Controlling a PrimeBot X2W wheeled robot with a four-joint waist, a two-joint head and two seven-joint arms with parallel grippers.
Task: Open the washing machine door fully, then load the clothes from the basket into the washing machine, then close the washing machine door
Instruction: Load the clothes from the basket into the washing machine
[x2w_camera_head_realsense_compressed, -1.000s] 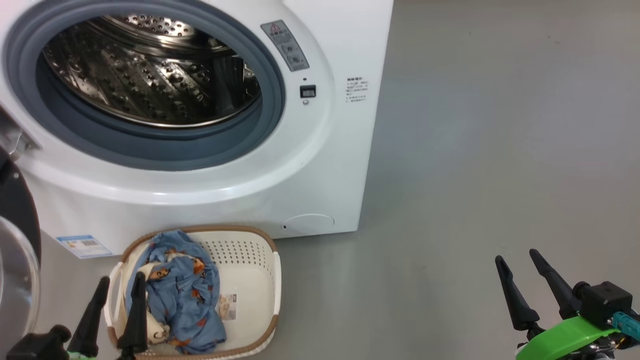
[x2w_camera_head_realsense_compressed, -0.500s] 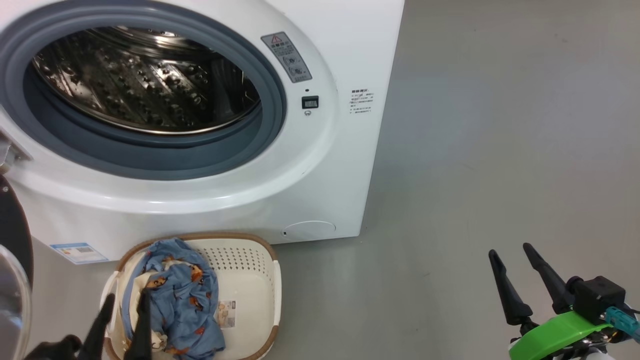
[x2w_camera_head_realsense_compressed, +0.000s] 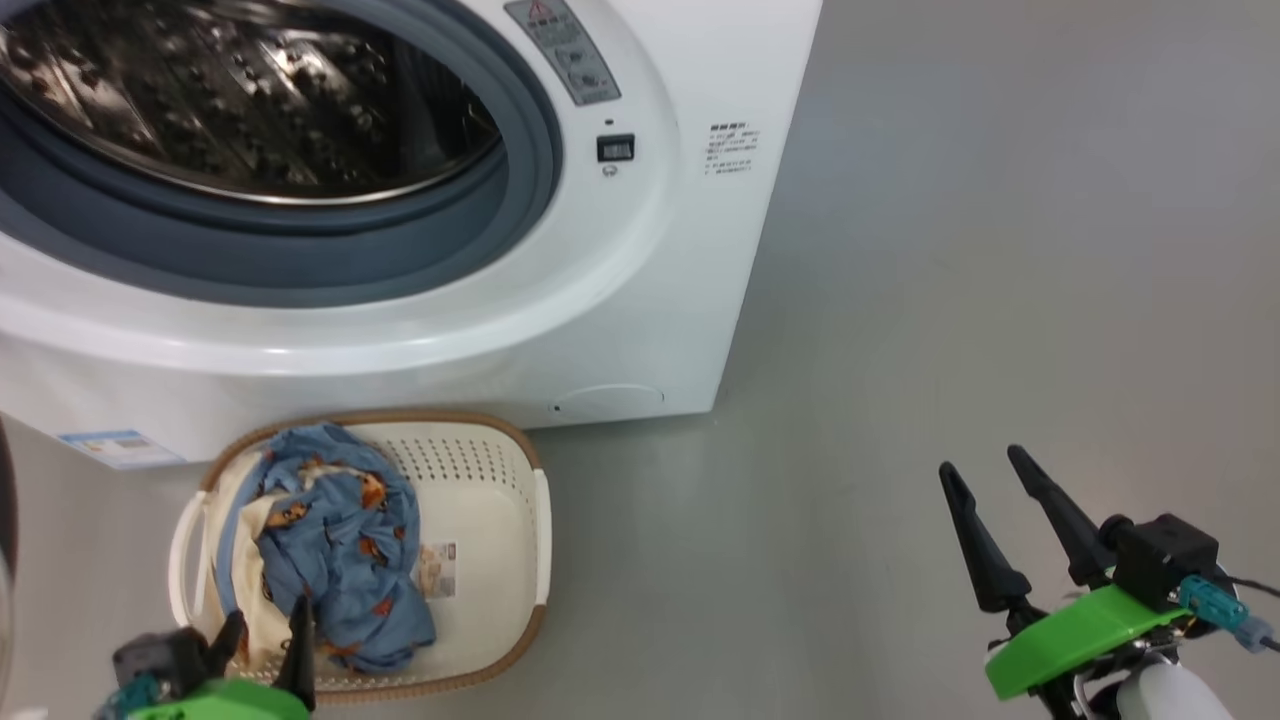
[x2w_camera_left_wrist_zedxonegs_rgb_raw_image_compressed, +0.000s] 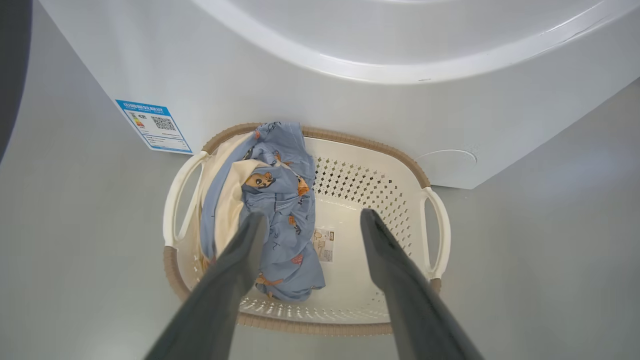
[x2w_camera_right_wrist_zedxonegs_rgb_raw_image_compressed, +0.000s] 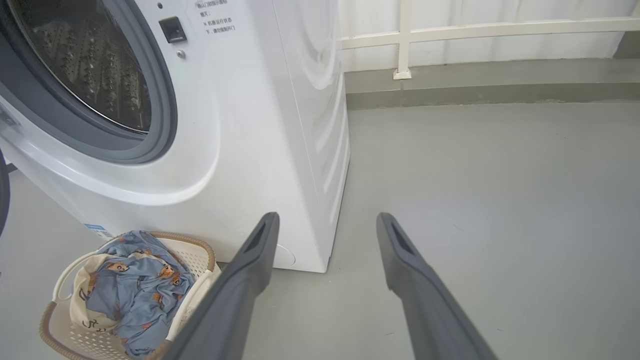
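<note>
Our left gripper (x2w_camera_left_wrist_zedxonegs_rgb_raw_image_compressed: 312, 214), two long, matte dark tapering fingers, stands spread wide and grips nothing. It hangs over the near side of the small rectangular cream-white perforated plastic basket (x2w_camera_left_wrist_zedxonegs_rgb_raw_image_compressed: 370, 147), which has a brown woven-look rim. Whether one finger brushes the cloth below, we cannot tell. The soft, crumpled blue clothes with orange-brown cartoon faces (x2w_camera_left_wrist_zedxonegs_rgb_raw_image_compressed: 285, 200), with a cream piece among them, lie heaped in the basket's left half. A paper label (x2w_camera_left_wrist_zedxonegs_rgb_raw_image_compressed: 323, 244) lies on the bare floor of its right half. Just beyond the basket rises the big, smooth white boxy washing machine (x2w_camera_head_realsense_compressed: 640, 300). Its grey rubber gasket (x2w_camera_head_realsense_compressed: 300, 260) rings a dimpled steel drum (x2w_camera_head_realsense_compressed: 250, 100). The dark edge of the glossy black door (x2w_camera_left_wrist_zedxonegs_rgb_raw_image_compressed: 12, 60) shows at far left. Well to the right, over the dull grey floor (x2w_camera_head_realsense_compressed: 950, 250), our right gripper (x2w_camera_head_realsense_compressed: 980, 460) is likewise wide apart and empty.
</note>
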